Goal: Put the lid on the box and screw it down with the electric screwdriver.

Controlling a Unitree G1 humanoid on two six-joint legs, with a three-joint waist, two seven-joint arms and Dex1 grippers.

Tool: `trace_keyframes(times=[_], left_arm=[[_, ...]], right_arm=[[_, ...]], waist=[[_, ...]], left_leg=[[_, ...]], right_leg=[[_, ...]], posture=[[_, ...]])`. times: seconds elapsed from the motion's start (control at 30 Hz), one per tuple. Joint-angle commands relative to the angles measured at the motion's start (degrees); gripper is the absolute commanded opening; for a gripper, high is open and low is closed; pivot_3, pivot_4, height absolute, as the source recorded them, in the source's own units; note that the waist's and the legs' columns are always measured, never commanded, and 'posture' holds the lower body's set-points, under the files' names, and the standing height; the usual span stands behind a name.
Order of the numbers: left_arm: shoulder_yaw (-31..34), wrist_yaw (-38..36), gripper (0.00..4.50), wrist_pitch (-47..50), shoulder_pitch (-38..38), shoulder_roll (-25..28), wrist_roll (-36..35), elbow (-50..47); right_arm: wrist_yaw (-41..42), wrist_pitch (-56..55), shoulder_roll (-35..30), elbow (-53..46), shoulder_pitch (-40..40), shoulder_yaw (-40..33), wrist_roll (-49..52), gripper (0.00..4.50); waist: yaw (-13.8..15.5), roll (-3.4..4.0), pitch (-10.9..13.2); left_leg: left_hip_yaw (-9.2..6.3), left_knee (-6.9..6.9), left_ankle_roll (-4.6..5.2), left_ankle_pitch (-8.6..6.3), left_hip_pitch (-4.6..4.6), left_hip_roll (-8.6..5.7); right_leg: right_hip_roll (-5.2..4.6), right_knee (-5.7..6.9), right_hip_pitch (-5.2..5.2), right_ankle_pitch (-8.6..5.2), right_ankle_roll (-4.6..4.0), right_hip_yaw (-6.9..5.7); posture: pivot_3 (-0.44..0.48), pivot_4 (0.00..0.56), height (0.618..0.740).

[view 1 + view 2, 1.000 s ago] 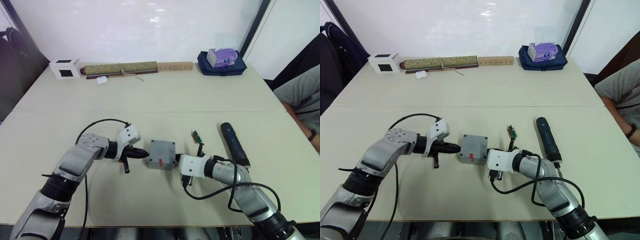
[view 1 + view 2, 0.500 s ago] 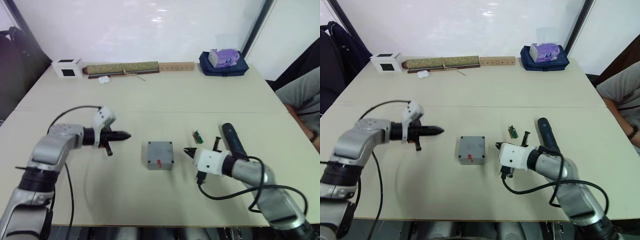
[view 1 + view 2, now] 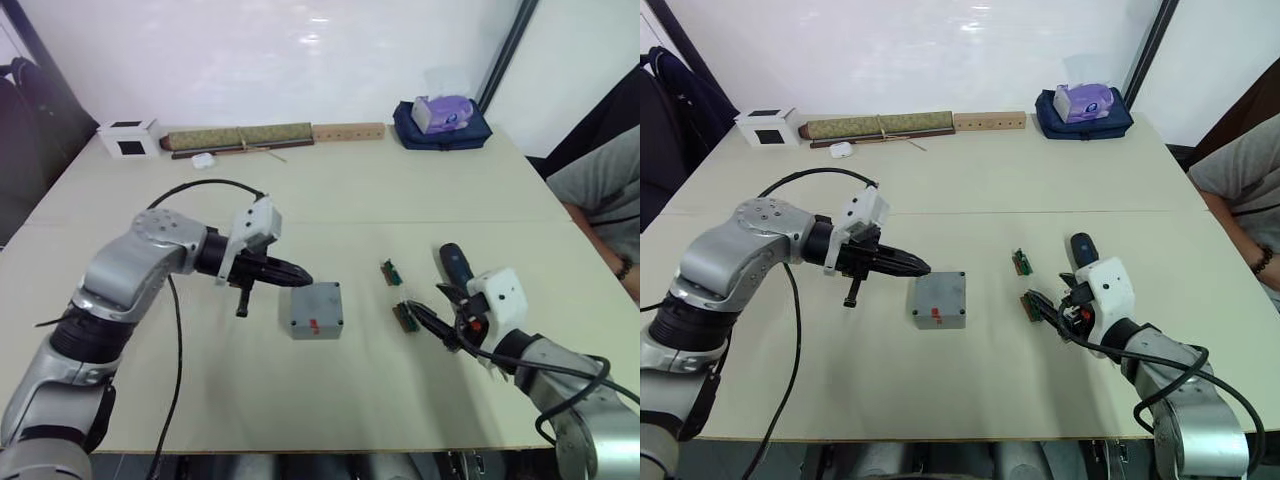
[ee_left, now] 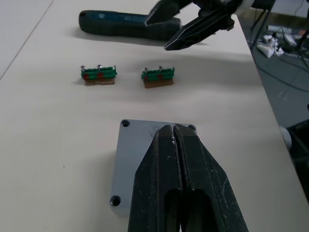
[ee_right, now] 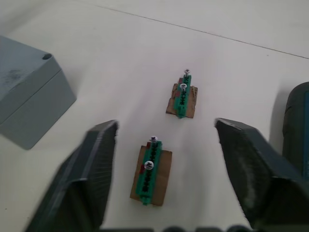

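The grey box (image 3: pixel 315 318) stands mid-table with the lid (image 3: pixel 316 299) sitting on top of it; corner screw holes show on the lid (image 4: pixel 140 145). My left gripper (image 3: pixel 303 277) is shut, and its tips (image 4: pixel 174 128) rest over the lid's left edge. The black and blue electric screwdriver (image 3: pixel 455 264) lies right of the box, partly hidden by my right gripper (image 3: pixel 428 322). That gripper's fingers (image 5: pixel 99 164) stand open short of a small green strip (image 5: pixel 150 174), holding nothing.
A second green strip (image 3: pixel 390 272) lies between the box and the screwdriver. At the far edge of the table (image 3: pixel 200 400) are a white cube (image 3: pixel 130 137), a rolled mat (image 3: pixel 240 137), a wooden bar (image 3: pixel 348 131) and a tissue pack on a blue bag (image 3: pixel 440 115). A person's sleeve (image 3: pixel 600 190) is at the right.
My left gripper, still shut, swung away and has come back to the lid's left edge. My right gripper drew back from the box to the screwdriver side and has opened.
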Motion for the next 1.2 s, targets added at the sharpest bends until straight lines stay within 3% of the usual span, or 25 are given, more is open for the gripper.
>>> trace_keyframes(times=[0.03, 0.23, 0.47, 0.83, 0.93, 1.0, 1.2], left_arm=[[-1.2, -0.9, 0.00, -3.2, -1.4, 0.3, 2.0, 0.5], [-2.5, -1.3, 0.00, -6.4, -1.2, -0.3, 4.2, 2.7], [-1.9, -0.7, 0.00, -6.6, -0.7, -0.6, 4.3, 3.0], [-1.6, 0.7, 0.00, -7.2, 1.2, -0.5, 4.4, 2.3], [-1.6, 0.9, 0.00, -7.3, 1.3, -0.5, 4.5, 2.2], [-1.7, 1.0, 0.00, -7.3, 1.4, -0.4, 4.5, 2.1], [-1.6, 1.4, 0.00, -7.4, 1.6, -0.3, 4.5, 2.4]], right_arm=[[-2.1, 1.2, 0.4, -2.6, 1.6, 0.2, 2.5, 4.46], [-5.6, -3.0, -0.6, -0.2, 3.6, 4.2, 1.0, 4.46], [-8.5, -8.1, -2.1, 4.1, 4.0, 8.1, -1.0, 1.70], [-9.9, -11.7, -3.2, 6.7, 4.3, 10.0, -1.2, 1.70], [-9.7, -12.3, -3.3, 6.9, 4.5, 10.0, -1.0, 0.99], [-9.6, -12.7, -3.4, 7.1, 4.8, 10.2, -0.9, 0.14], [-10.1, -13.1, -3.3, 7.1, 4.9, 10.1, -0.8, 0.05]], waist=[[0.1, 0.00, 0.0], [0.0, -0.01, 0.0], [0.1, -0.01, 0.0], [0.1, -0.02, 0.0], [0.1, -0.02, 0.0], [0.1, -0.02, 0.0], [0.1, -0.02, 0.0]], left_leg=[[0.00, 0.00, 0.00, 0.00, 0.00, -0.01], [0.06, 0.01, 0.00, 0.00, -0.02, -0.05], [0.05, 0.01, 0.00, 0.00, -0.03, -0.04], [0.03, 0.01, 0.00, 0.00, -0.04, -0.02], [0.04, 0.01, 0.00, 0.00, -0.04, -0.03], [0.05, 0.01, 0.00, 0.00, -0.05, -0.03], [0.04, 0.01, 0.00, 0.00, -0.04, -0.03]], right_leg=[[-0.04, -0.01, 0.00, 0.00, 0.00, 0.02], [-0.11, -0.07, 0.00, 0.00, 0.02, 0.07], [-0.09, -0.07, -0.02, 0.00, 0.02, 0.06], [-0.08, -0.08, -0.03, 0.00, 0.03, 0.06], [-0.09, -0.08, -0.02, 0.00, 0.03, 0.06], [-0.09, -0.08, -0.03, 0.00, 0.03, 0.06], [-0.09, -0.08, -0.03, 0.00, 0.03, 0.06]], posture=[[0.000, 0.150, 0.740], [0.000, 0.150, 0.740], [0.000, 0.150, 0.740], [0.000, 0.150, 0.740], [0.000, 0.150, 0.740], [0.000, 0.150, 0.740], [0.000, 0.150, 0.740]])
